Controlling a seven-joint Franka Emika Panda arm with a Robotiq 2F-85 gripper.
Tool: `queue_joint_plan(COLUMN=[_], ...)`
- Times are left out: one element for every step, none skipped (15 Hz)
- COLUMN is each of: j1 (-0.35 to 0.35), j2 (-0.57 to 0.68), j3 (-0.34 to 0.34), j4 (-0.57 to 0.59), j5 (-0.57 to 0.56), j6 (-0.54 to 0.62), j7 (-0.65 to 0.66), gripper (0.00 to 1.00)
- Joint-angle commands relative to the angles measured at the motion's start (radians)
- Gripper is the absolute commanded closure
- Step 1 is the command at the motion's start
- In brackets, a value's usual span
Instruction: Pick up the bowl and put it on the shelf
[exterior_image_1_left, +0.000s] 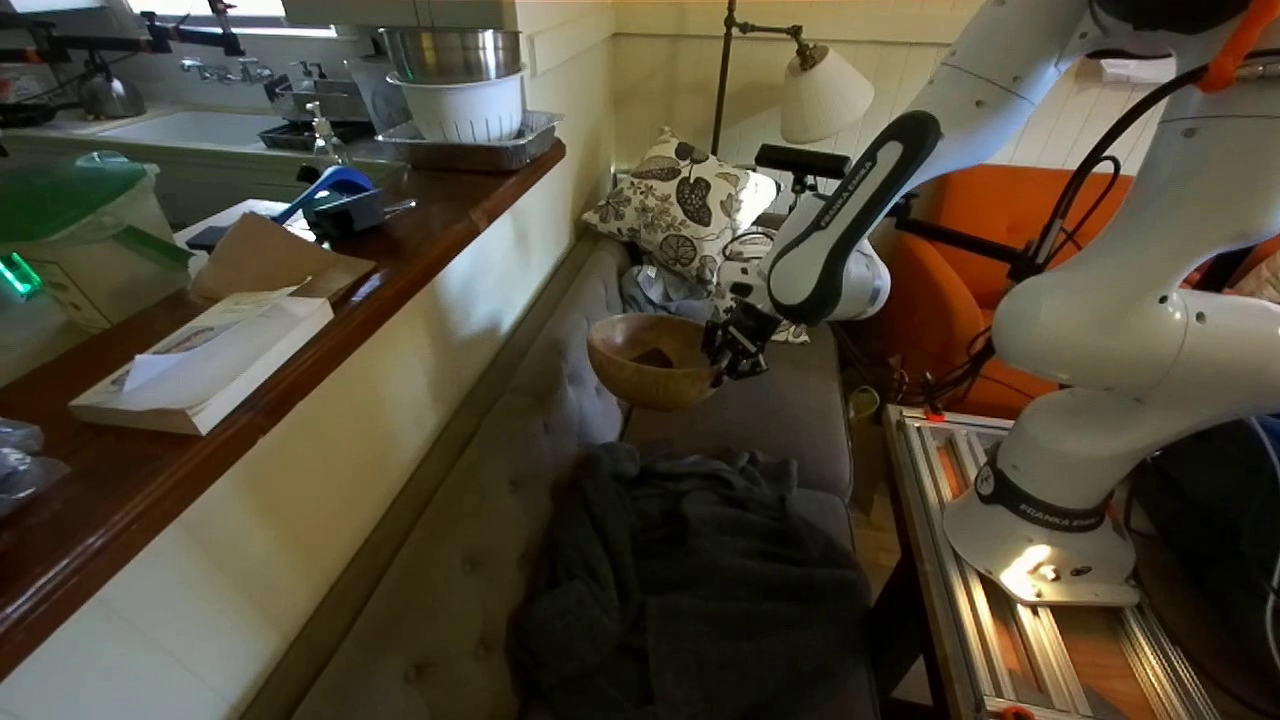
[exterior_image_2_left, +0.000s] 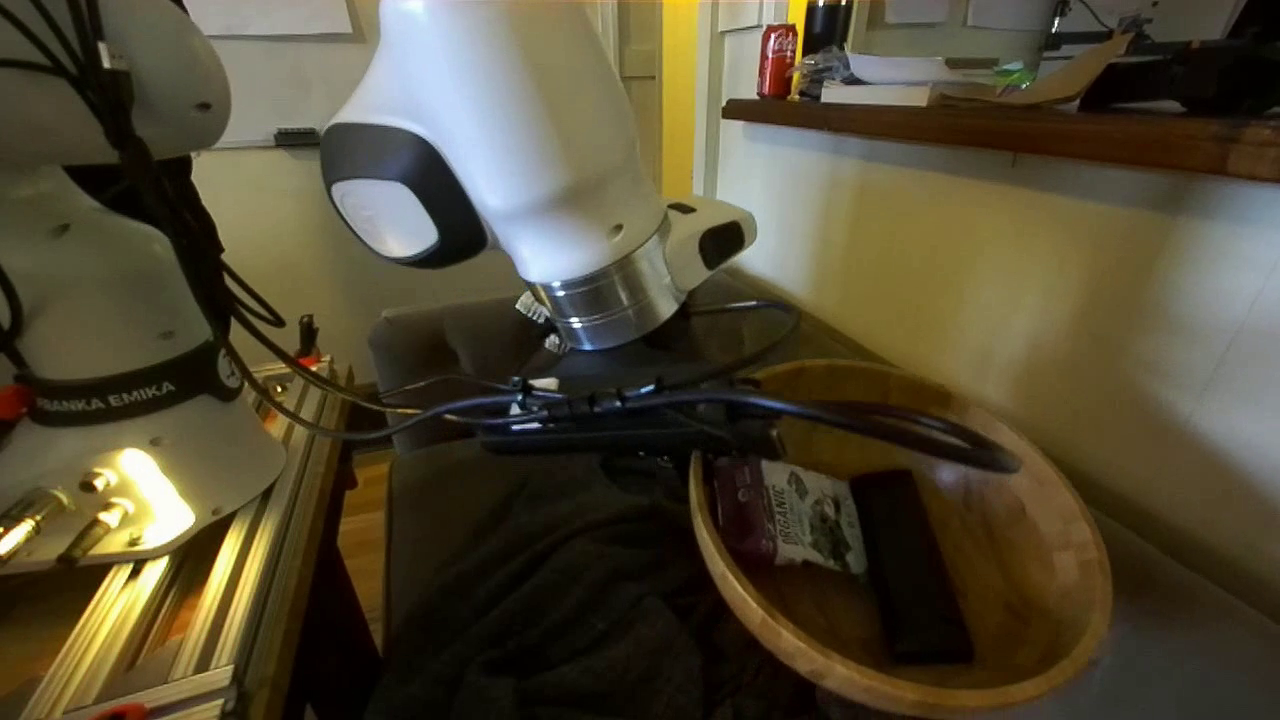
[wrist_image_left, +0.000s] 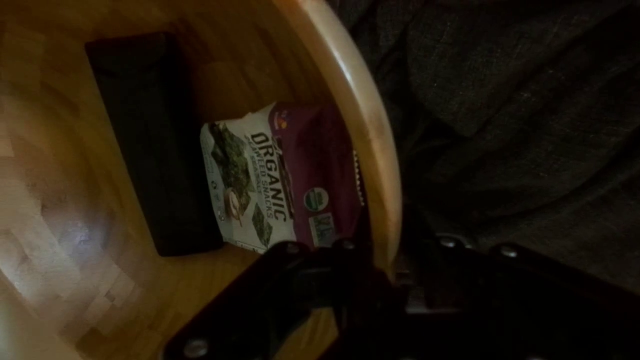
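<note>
The light-brown wooden bowl (exterior_image_1_left: 650, 385) is over the grey sofa and appears to be off the seat, below shelf height. My gripper (wrist_image_left: 385, 250) is shut on its rim, one finger inside the wall and one outside, as the wrist view shows. Inside the bowl (exterior_image_2_left: 1045, 520) lie a purple-and-white seaweed snack pack (exterior_image_2_left: 800, 515) and a black oblong case (exterior_image_2_left: 915, 570). In an exterior view the bowl leans a little. The dark-brown shelf (exterior_image_1_left: 110, 490) runs along the wall beyond the sofa back; its edge (exterior_image_2_left: 1000, 135) also shows higher than the bowl.
On the shelf are a white box (exterior_image_1_left: 205, 365), brown paper (exterior_image_1_left: 280, 265), a blue-handled item (exterior_image_1_left: 335, 185), a metal tray (exterior_image_1_left: 540, 130) with white basket and pot, and a red can (exterior_image_2_left: 777, 62). A dark blanket (exterior_image_1_left: 690, 580) covers the sofa seat. A lamp (exterior_image_1_left: 825, 95) stands behind the arm.
</note>
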Motion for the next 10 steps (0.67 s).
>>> queue_joint_plan(j1=[-0.035,-0.05,-0.046,-0.042,-0.039,-0.038,-0.038,-0.038,-0.039,-0.05], j2=[-0.007,-0.01,-0.007,-0.003,0.002,0.004,0.005,0.01,-0.005,-0.012], j3=[0.035,0.046,0.038,0.031,0.027,0.026,0.026,0.042,0.074,0.106], j4=[0.0,0.0,-0.003,-0.007,-0.009,-0.009,-0.009,-0.002,0.004,0.006], j5=[0.003,0.003,0.003,0.003,0.003,0.003,0.003,0.003,0.001,-0.005], j6=[-0.012,-0.026,-0.033,-0.035,-0.036,-0.036,-0.036,-0.018,0.006,0.02], j7=[0.002,0.002,0.002,0.002,0.002,0.002,0.002,0.004,0.006,0.001], gripper=[0.96,0.82,0.82,0.82,0.82,0.82,0.96,0.96,0.96,0.96])
